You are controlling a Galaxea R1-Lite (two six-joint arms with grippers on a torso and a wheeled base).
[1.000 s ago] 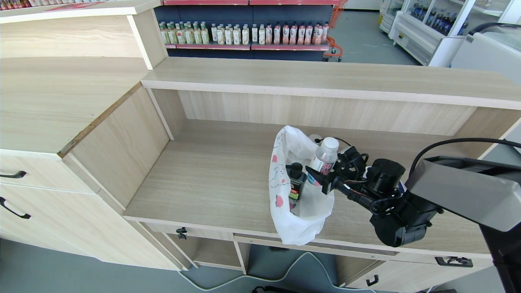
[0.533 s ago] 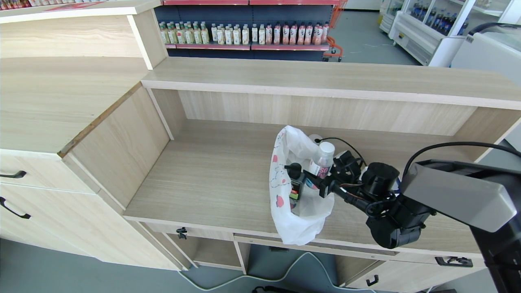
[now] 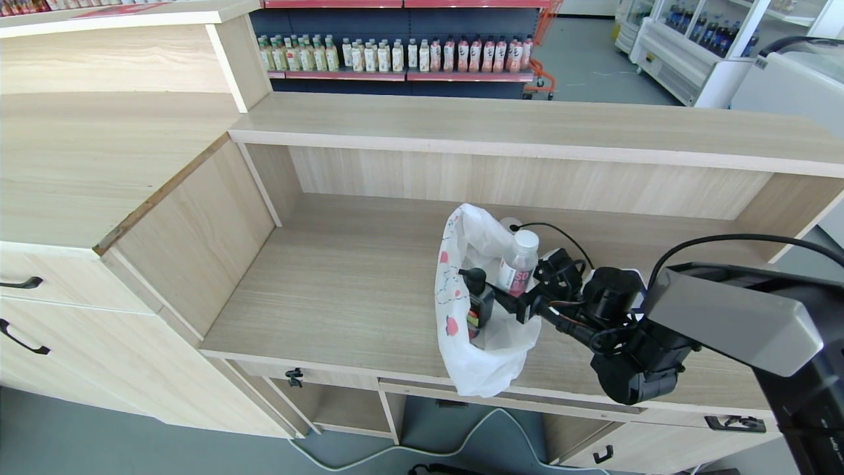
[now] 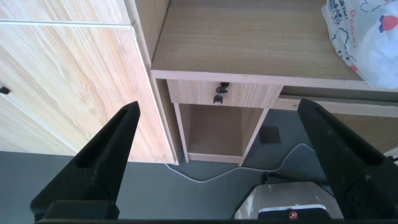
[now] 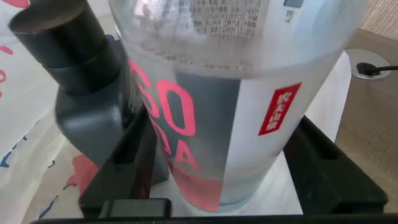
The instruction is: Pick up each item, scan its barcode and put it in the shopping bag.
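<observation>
counter (image 3: 343,284) holds shopping bag (image 3: 484,369), pump bottle (image 3: 479,300) beside soda bottle (image 3: 519,264)

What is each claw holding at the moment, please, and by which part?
The right claw has let go of the bottle and holds nothing; the left claw holds nothing.

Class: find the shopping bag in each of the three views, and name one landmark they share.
Head view: bag mid-picture, on the counter's front edge.
Left wrist view: bag at the counter's edge.
Right wrist view: bag behind the bottle.
Shared landmark: the counter.
</observation>
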